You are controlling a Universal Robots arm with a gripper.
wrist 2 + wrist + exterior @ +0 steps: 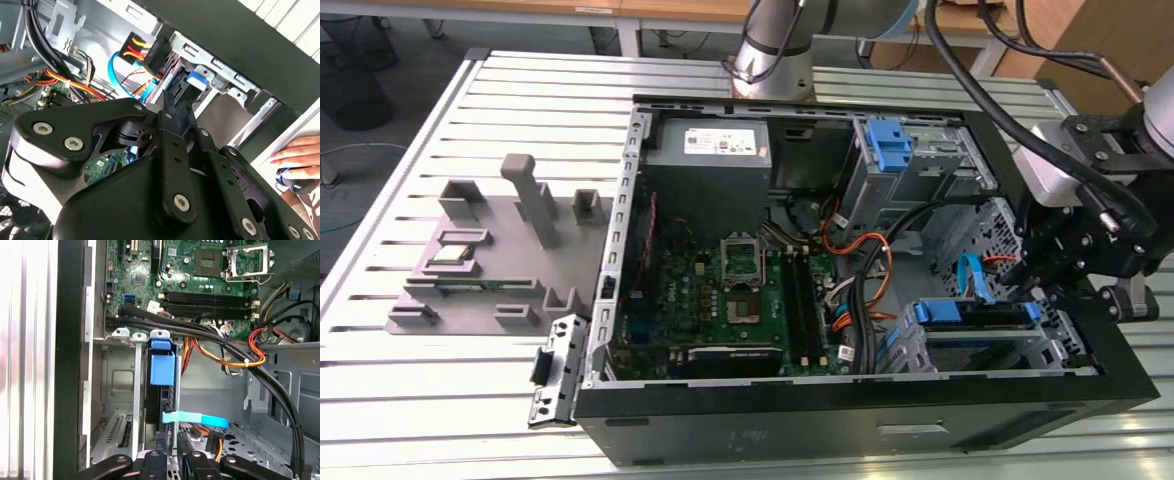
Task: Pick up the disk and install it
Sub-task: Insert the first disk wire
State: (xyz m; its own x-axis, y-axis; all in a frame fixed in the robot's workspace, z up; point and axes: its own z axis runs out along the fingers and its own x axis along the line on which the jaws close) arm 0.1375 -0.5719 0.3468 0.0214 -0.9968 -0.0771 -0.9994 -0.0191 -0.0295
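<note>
disk (161, 390) seated edge-on in the drive cage at the case's (761, 440) 4 o'clock corner. end effector (172, 442) directly over it, fingers nearly together, gripping nothing evident. may snag the blue cable (197, 418) or orange wires (240, 360) crowding the bay.

The arm (774, 45) is silver-grey metal, its black hand (172, 117) studded with silver screws and trailing black cables.

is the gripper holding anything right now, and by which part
Cannot be told. The black gripper sits at the blue-railed silver disk standing on edge in the case's drive cage, fingertips close together, but no grip is visible.
</note>
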